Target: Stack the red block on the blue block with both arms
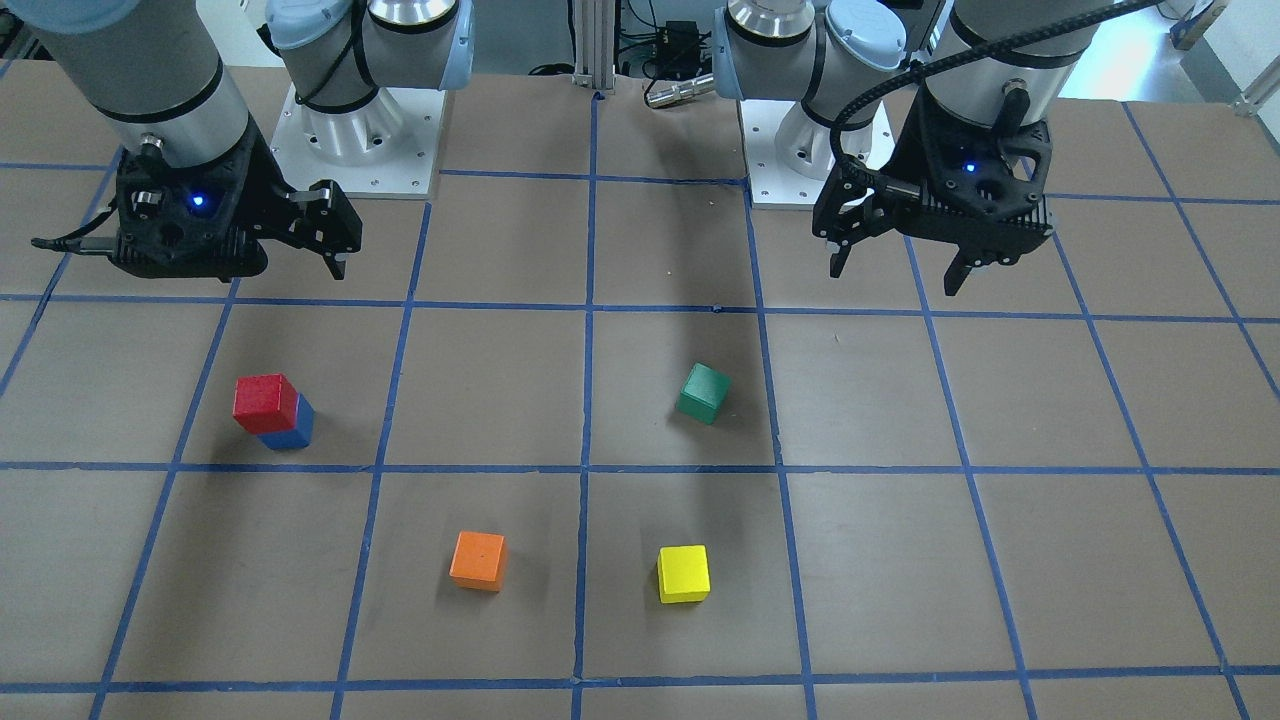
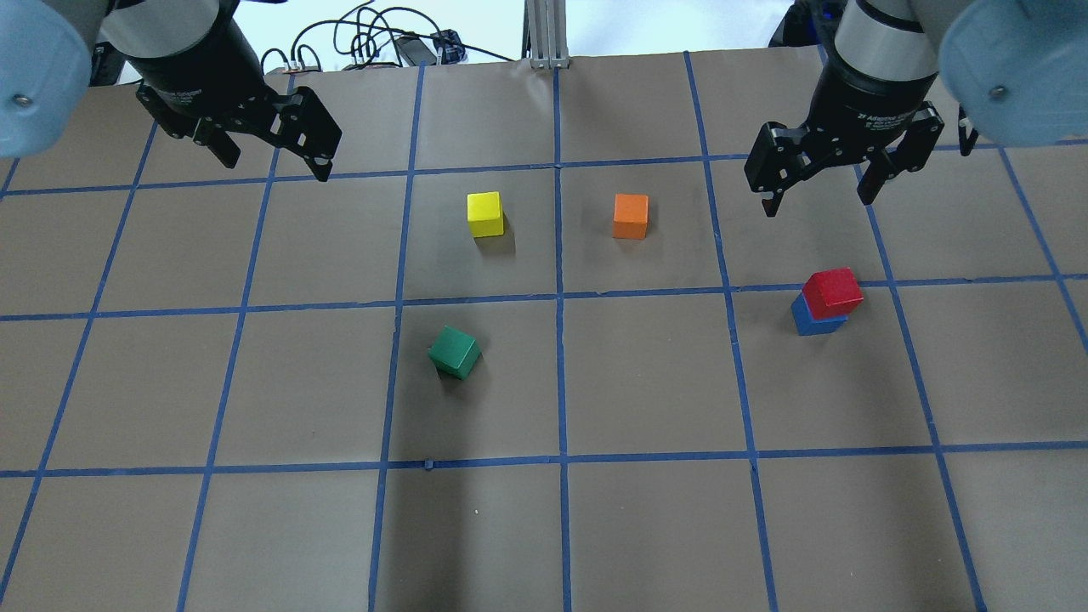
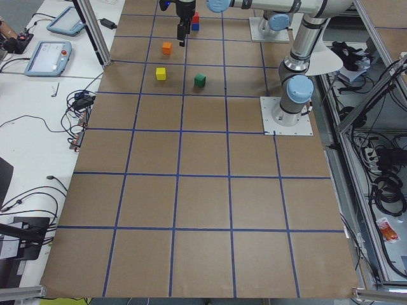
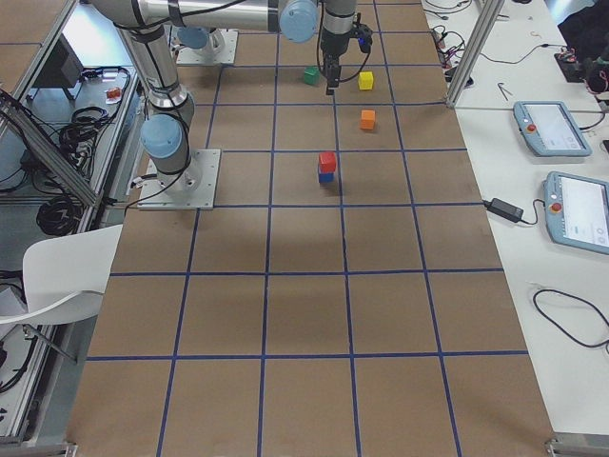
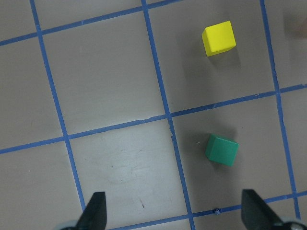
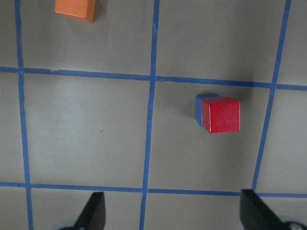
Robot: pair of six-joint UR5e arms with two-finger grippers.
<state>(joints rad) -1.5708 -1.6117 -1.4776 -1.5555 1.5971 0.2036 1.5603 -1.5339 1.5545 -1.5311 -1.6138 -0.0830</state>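
Observation:
The red block [image 2: 832, 291] sits on top of the blue block [image 2: 814, 323], slightly offset, on the table's right half. The stack also shows in the front view, red block [image 1: 265, 402] on blue block [image 1: 292, 430], and in the right wrist view, red block [image 6: 220, 115] over blue block [image 6: 198, 108]. My right gripper [image 2: 818, 202] is open and empty, raised above the table. My left gripper [image 2: 276, 166] is open and empty, raised over the far left of the table.
A green cube [image 2: 455, 352], a yellow cube [image 2: 485, 213] and an orange cube [image 2: 631, 216] lie apart on the brown table with its blue tape grid. The arm bases [image 1: 355, 150] stand at the robot's side of the table.

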